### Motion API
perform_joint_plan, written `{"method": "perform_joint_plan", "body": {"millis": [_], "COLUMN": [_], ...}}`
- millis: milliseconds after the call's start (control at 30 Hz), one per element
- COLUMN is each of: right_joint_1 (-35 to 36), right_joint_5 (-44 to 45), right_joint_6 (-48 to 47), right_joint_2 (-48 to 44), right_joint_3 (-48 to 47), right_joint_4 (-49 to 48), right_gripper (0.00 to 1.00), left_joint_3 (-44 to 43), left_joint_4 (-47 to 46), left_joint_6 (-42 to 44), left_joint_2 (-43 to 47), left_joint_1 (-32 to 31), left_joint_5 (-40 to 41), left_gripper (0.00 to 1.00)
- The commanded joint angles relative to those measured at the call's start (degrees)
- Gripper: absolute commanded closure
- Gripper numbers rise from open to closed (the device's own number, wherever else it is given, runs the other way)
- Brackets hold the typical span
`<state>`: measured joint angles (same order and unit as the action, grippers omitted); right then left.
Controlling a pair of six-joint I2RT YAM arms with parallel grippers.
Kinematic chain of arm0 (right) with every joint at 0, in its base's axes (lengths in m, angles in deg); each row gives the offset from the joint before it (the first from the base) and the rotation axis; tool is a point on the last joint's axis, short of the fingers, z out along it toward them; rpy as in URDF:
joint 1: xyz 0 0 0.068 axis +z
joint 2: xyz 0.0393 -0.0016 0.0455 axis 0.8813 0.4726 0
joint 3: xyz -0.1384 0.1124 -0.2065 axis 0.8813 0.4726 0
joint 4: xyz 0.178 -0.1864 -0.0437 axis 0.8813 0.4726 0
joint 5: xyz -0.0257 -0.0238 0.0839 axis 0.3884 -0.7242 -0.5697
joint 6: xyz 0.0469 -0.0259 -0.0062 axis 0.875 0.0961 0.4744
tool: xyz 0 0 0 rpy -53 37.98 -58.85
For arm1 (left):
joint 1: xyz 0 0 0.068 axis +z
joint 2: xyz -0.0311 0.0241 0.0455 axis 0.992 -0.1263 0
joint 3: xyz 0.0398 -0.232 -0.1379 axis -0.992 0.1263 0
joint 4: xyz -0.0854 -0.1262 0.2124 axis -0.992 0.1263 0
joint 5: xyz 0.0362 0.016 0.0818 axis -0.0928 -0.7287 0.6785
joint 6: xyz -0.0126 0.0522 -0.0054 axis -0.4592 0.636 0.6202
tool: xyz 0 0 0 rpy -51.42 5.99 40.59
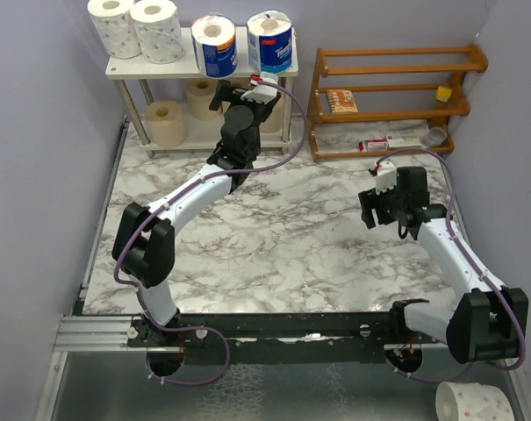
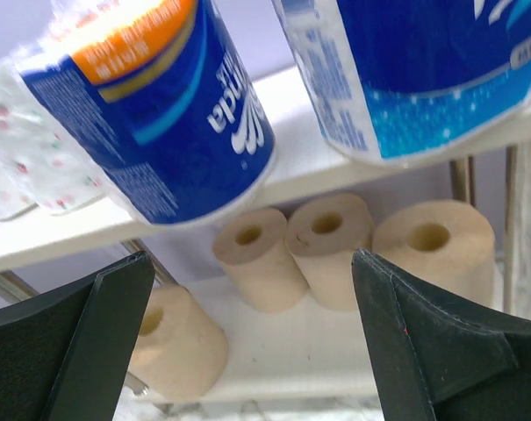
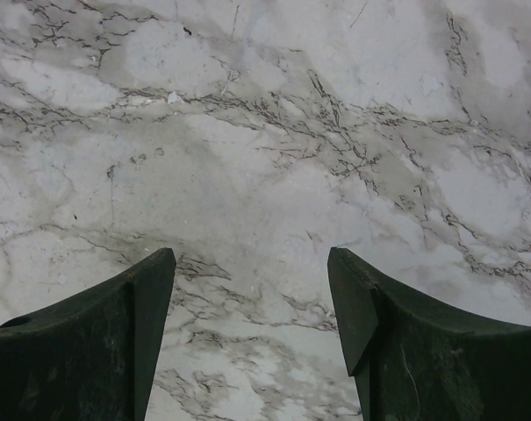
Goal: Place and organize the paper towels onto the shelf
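Reaching at the shelf [image 1: 160, 68], left gripper [image 2: 252, 256] spread wide, empty; right gripper [image 3: 250, 253] parted above table [image 1: 291, 237].

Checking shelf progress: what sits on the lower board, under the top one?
Four tan rolls in the left wrist view: three in a row behind, one front left. Overhead, the left arm hides some.

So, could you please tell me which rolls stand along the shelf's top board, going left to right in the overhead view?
Dotted white roll → second dotted white roll → blue-wrapped roll → second blue-wrapped roll.
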<state>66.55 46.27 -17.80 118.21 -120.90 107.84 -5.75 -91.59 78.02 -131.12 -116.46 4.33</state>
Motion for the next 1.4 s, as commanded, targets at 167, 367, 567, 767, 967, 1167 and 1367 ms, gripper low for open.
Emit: {"method": "perform_joint_plan", "body": {"millis": [167, 367, 567, 767, 967, 1167, 1367], "right_joint_1": [-0.36, -0.36, -0.36, -0.36, -0.36, -0.36, -0.40], "right_joint_5": [-0.35, -0.63, -1.18, -0.95, -0.85, -1.10, -1.21], "right_joint_6": [-0.55, -0.68, -0.89, -0.99, -1.07, -1.23, -1.19], "right_joint_2": [0.99, 1.44, 2.58, 3.74, 3.42, 3.59, 0.84], "right_joint_3": [-0.67, -0.84, -1.14, -1.25, -1.18, -1.27, -0.52], "right_joint_4": [-1.18, -0.98, -0.81, -0.63, -0.72, -0.54, -1.11], "right_gripper": [0.29, 0.30, 0.30, 0.30, 0.30, 0.31, 0.30], "left_joint_3": [-6.73, -12.67, -17.09, -17.48, -13.64, -7.44, -0.10], "left_joint_4": [-19.15, -17.53, -12.90, -4.12, -3.90, -3.33, -3.25], "left_joint_6": [14.66, 7.96, 2.31, -7.54, -5.39, -4.48, -6.81], "left_joint_2": [-8.96, -13.53, -15.02, -12.66, -7.94, 1.49, 17.91], "left_joint_1": [1.18, 6.79, 11.18, 12.45, 7.38, 4.05, 2.35], "left_joint_5": [1.06, -0.12, -5.22, -13.00, -13.51, -15.04, -17.39], "left_gripper": [0.01, 0.01, 0.01, 0.01, 0.01, 0.01, 0.01]}}
